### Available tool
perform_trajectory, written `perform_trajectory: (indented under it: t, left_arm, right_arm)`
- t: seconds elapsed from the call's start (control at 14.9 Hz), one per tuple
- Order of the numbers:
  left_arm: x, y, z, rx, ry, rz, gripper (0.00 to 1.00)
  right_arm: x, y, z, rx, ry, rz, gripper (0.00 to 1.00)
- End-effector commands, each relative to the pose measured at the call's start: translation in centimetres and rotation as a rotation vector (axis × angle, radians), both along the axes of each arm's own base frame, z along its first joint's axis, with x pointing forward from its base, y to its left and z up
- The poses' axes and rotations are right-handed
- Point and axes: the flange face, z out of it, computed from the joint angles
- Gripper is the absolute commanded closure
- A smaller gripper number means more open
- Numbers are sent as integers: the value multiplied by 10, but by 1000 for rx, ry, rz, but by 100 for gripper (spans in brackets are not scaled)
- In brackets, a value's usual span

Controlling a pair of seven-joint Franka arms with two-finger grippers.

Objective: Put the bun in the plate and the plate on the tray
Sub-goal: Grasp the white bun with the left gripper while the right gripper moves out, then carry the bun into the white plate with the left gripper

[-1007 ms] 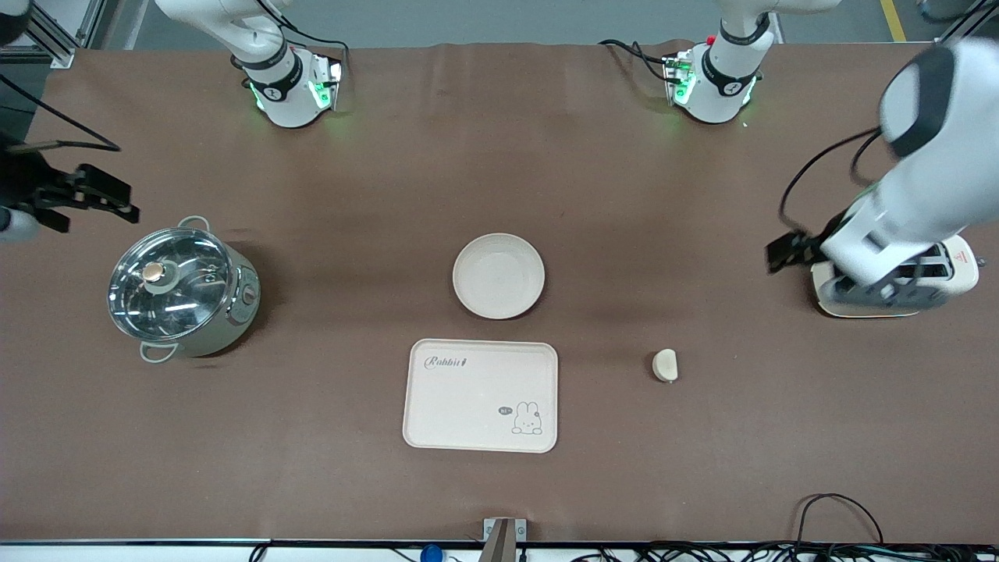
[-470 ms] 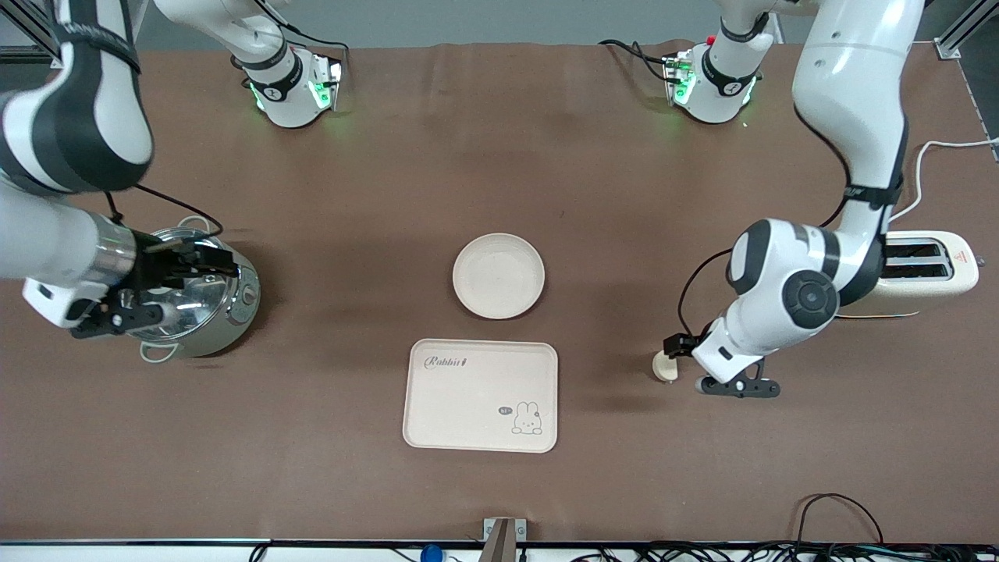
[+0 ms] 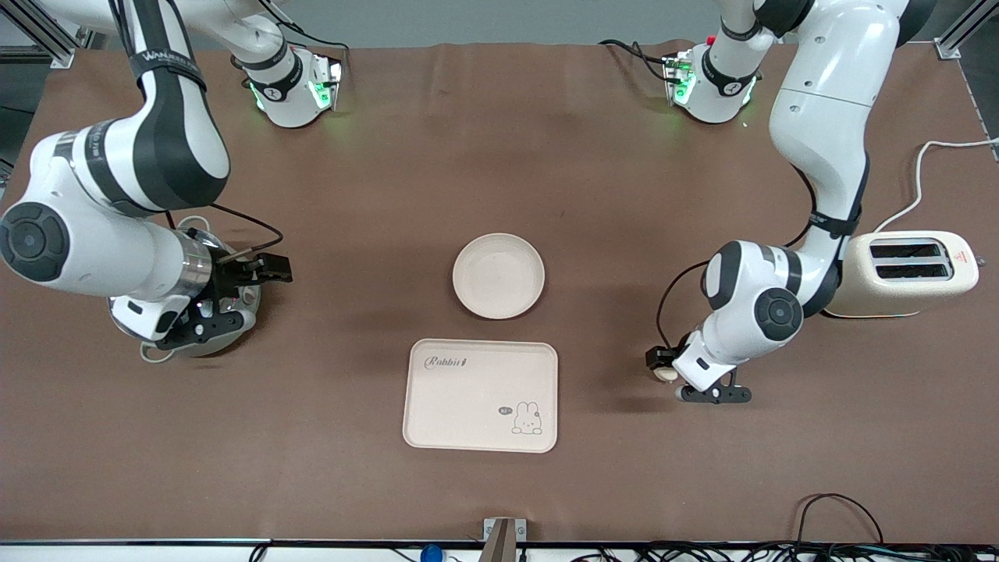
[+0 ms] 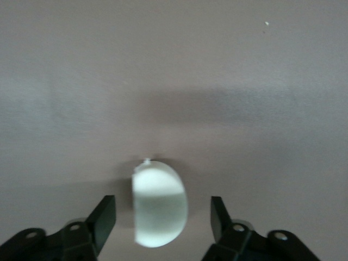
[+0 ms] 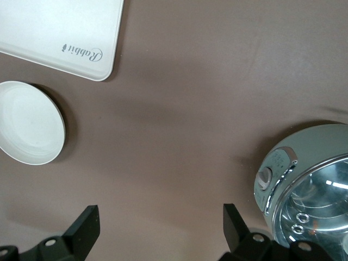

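The bun (image 3: pixel 664 375) lies on the table toward the left arm's end, beside the tray. My left gripper (image 3: pixel 666 367) is low over it, open, with a finger on each side of the bun (image 4: pixel 159 204), as the left wrist view (image 4: pixel 162 220) shows; no finger touches it. The round plate (image 3: pixel 498 275) is empty, just farther from the front camera than the Rabbit tray (image 3: pixel 482 394), and apart from it. My right gripper (image 3: pixel 273 269) is open and empty beside the pot; its wrist view (image 5: pixel 160 223) shows the plate (image 5: pixel 30 122) and tray (image 5: pixel 60 32) farther off.
A steel pot with a glass lid (image 5: pixel 310 185) stands at the right arm's end, mostly hidden under the right arm (image 3: pixel 246 300). A cream toaster (image 3: pixel 909 273) with its cord stands at the left arm's end, next to the left arm's elbow.
The left arm has swung from over the toaster down to the bun, its fingers now either side of it. The right gripper has moved from the table's edge past the pot toward the plate.
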Motion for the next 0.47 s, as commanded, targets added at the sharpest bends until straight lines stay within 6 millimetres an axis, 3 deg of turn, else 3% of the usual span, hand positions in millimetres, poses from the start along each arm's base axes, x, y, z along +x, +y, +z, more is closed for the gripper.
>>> perform_trajectory:
  t: [0.0, 0.4]
  left_arm:
    - [-5, -8, -2, -25, -5, 22, 50]
    - [-9, -9, -9, -23, -18, 21, 89]
  right_arm:
    - [1, 14, -6, 12, -5, 24, 0]
    - [3, 36, -25, 89, 22, 37, 0]
